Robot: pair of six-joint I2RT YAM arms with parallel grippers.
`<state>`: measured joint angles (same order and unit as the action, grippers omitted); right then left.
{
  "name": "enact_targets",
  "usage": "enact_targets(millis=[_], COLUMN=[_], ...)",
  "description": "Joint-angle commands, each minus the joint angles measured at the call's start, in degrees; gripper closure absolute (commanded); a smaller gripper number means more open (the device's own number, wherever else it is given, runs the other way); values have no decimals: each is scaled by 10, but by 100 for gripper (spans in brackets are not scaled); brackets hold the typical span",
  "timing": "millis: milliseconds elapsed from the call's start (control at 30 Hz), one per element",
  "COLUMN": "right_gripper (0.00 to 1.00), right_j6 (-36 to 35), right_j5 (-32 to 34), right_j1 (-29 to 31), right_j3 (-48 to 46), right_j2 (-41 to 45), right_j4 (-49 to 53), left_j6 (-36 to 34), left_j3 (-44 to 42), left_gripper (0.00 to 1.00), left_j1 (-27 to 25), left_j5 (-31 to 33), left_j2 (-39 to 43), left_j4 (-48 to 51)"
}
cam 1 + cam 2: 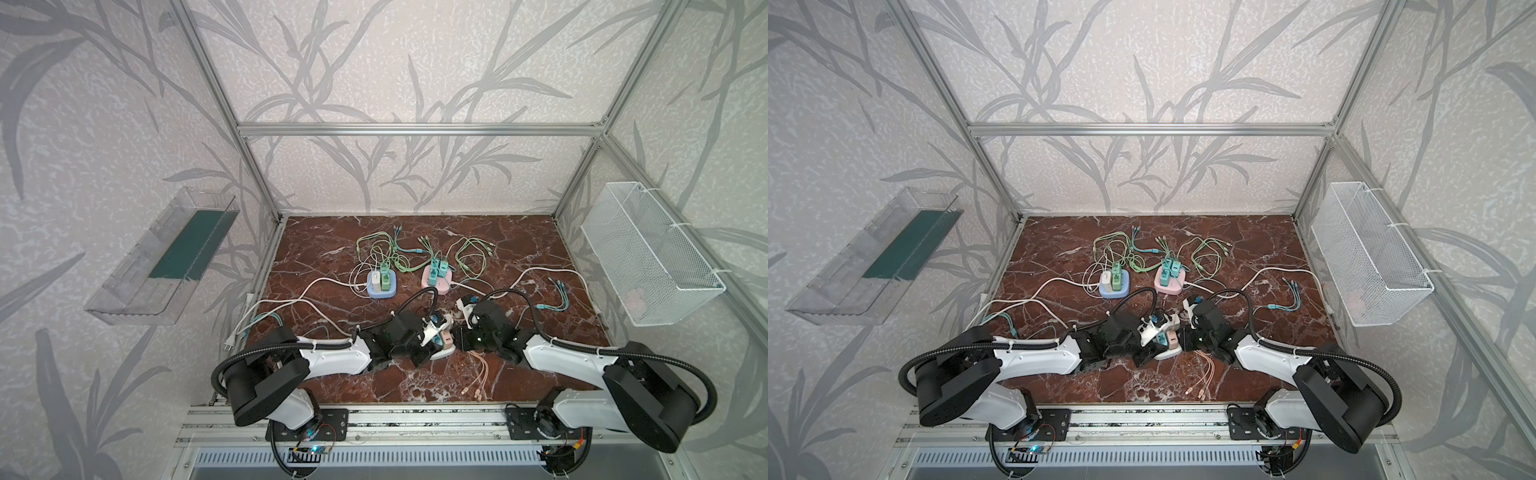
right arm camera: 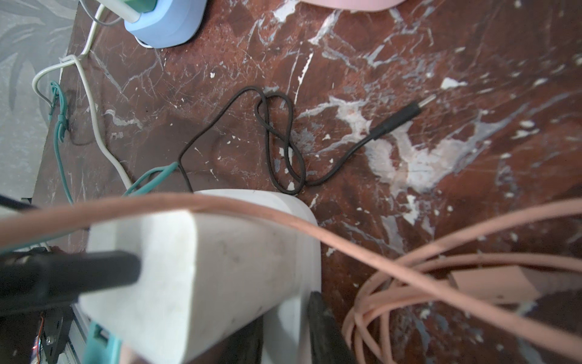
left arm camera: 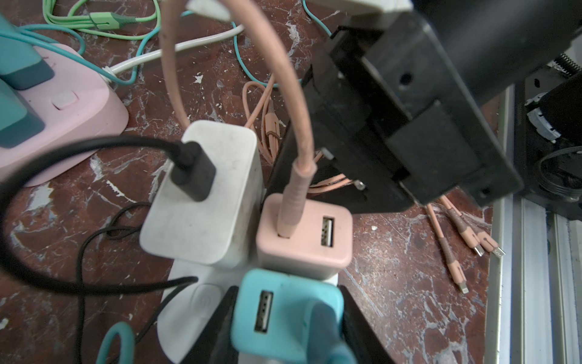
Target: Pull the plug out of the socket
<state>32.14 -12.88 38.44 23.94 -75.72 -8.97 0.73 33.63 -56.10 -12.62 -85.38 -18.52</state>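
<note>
A white socket (image 3: 189, 302) lies near the table's front middle with three plugs standing in it. They are a white plug (image 3: 204, 201), a pink plug (image 3: 305, 239) and a teal plug (image 3: 283, 315). My left gripper (image 3: 288, 318) is shut on the teal plug, with one black finger (image 3: 217, 327) on each side of it. My right gripper (image 2: 283, 334) is shut on the edge of the socket (image 2: 302, 220). In both top views the two grippers meet over the socket (image 1: 442, 352) (image 1: 1167, 353), and their bodies hide most of it.
A blue socket (image 1: 382, 286) and a pink socket (image 1: 436, 282) with green and teal plugs and tangled cables sit further back. Pink cable ends (image 1: 478, 374) lie at the front. A loose black cable (image 2: 283, 141) lies left of the white socket. A wire basket (image 1: 652, 253) hangs right and a clear tray (image 1: 162, 257) left.
</note>
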Motion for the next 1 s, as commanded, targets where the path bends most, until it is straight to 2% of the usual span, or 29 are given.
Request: enact_targets(millis=[0, 300, 467, 600, 967], right_gripper=[74, 75, 77, 77, 77], right_j6=[-16, -10, 0, 4, 1], right_j5=[12, 14, 17, 20, 18], right_j1=[14, 14, 14, 14, 14], right_j3=[-18, -19, -9, -1, 6], right_j2=[-36, -43, -56, -77, -81], right_j4=[83, 75, 86, 92, 97], left_j6=[15, -9, -26, -50, -17], left_j3=[11, 28, 7, 10, -26], left_gripper=[83, 85, 86, 87, 87], left_j1=[8, 8, -20, -44, -51], left_j5=[-37, -61, 10, 58, 83], left_j2=[28, 16, 27, 38, 58], left_j4=[-62, -20, -50, -28, -83])
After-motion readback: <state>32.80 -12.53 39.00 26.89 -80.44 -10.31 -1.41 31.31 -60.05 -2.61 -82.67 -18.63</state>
